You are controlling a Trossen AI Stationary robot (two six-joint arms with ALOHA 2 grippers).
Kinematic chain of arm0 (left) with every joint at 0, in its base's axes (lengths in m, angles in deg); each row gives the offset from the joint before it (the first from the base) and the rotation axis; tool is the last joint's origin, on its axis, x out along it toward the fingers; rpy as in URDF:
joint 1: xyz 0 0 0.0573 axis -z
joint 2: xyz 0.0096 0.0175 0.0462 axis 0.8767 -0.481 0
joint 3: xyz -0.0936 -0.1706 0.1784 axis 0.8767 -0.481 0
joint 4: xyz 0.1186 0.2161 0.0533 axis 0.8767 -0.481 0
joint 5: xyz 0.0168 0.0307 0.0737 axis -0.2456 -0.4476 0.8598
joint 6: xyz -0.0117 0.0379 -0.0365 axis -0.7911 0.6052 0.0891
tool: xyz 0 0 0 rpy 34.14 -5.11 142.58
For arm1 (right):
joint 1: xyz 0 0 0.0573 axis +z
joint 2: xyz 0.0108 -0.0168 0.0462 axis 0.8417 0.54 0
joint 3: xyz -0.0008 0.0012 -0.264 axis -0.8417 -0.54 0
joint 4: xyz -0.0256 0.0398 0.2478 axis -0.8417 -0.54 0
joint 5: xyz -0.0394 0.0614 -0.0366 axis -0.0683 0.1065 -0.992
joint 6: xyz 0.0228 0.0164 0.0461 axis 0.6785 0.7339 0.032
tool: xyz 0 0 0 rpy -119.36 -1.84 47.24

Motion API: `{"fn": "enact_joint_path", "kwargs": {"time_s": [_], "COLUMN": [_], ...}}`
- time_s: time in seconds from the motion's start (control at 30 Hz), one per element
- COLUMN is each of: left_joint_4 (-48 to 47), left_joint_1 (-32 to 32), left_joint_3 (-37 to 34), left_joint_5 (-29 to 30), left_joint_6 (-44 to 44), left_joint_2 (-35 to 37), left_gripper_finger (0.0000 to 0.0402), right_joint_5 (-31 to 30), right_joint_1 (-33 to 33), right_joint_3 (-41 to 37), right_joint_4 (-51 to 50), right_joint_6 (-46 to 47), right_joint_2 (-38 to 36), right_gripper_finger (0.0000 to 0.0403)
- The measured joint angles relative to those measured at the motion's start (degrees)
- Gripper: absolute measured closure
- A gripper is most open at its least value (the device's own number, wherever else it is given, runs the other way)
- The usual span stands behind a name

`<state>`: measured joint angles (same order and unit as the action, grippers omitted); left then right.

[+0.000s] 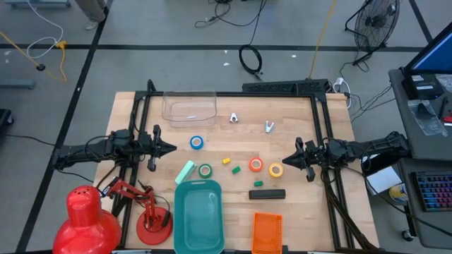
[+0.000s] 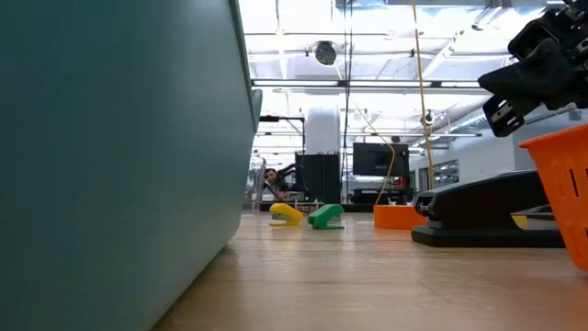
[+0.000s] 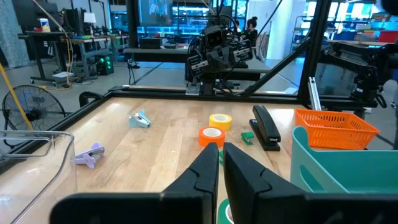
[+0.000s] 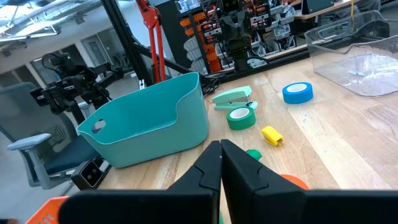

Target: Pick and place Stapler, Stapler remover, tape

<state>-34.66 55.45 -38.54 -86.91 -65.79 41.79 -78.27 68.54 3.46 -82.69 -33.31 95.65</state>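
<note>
In the high view the black stapler lies flat near the table's middle, in front of the orange tape and the yellow tape. The blue tape and the green tape lie farther left, beside a mint stapler. Two staple removers rest toward the far edge. My left gripper hovers shut just left of the blue tape. My right gripper hovers shut just right of the yellow tape. Neither touches anything.
A teal bin and an orange basket stand at the near edge, a clear container at the far left. Small yellow and green staplers lie between the tapes. A red lamp sits at the near left corner.
</note>
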Motion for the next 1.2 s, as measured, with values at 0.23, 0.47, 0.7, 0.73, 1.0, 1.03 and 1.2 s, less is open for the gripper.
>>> {"fn": "enact_joint_path", "kwargs": {"time_s": [0.23, 0.47, 0.7, 0.73, 1.0, 1.03, 1.2], "left_joint_4": [0.0, 0.0, 0.0, 0.0, 0.0, 0.3, 7.6], "left_joint_1": [0.0, 0.0, 0.0, 0.0, 0.0, 0.0, -0.1], "left_joint_3": [0.0, 0.0, 0.0, 0.0, 0.0, 0.0, 0.0], "left_joint_5": [0.0, 0.0, 0.0, 0.0, 0.0, 0.6, 8.3], "left_joint_6": [0.0, 0.0, 0.0, 0.0, 0.0, 0.6, 5.1], "left_joint_2": [0.0, 0.0, 0.0, 0.0, 0.0, 0.0, 0.0], "left_gripper_finger": [0.0376, 0.0376, 0.0376, 0.0376, 0.0376, 0.0376, 0.0376], "right_joint_5": [0.0, 0.0, 0.0, 0.0, 0.0, 0.0, 0.0], "right_joint_1": [0.0, 0.0, 0.0, 0.0, 0.0, 0.0, 0.0], "right_joint_3": [0.0, 0.0, 0.0, 0.0, 0.0, 0.0, 0.0], "right_joint_4": [0.0, 0.0, 0.0, 0.0, 0.0, 0.0, 0.0], "right_joint_6": [0.0, 0.0, 0.0, 0.0, 0.0, 0.0, 0.0], "right_joint_2": [0.0, 0.0, 0.0, 0.0, 0.0, 0.0, 0.0], "right_gripper_finger": [0.0399, 0.0399, 0.0399, 0.0399, 0.0399, 0.0399, 0.0399]}}
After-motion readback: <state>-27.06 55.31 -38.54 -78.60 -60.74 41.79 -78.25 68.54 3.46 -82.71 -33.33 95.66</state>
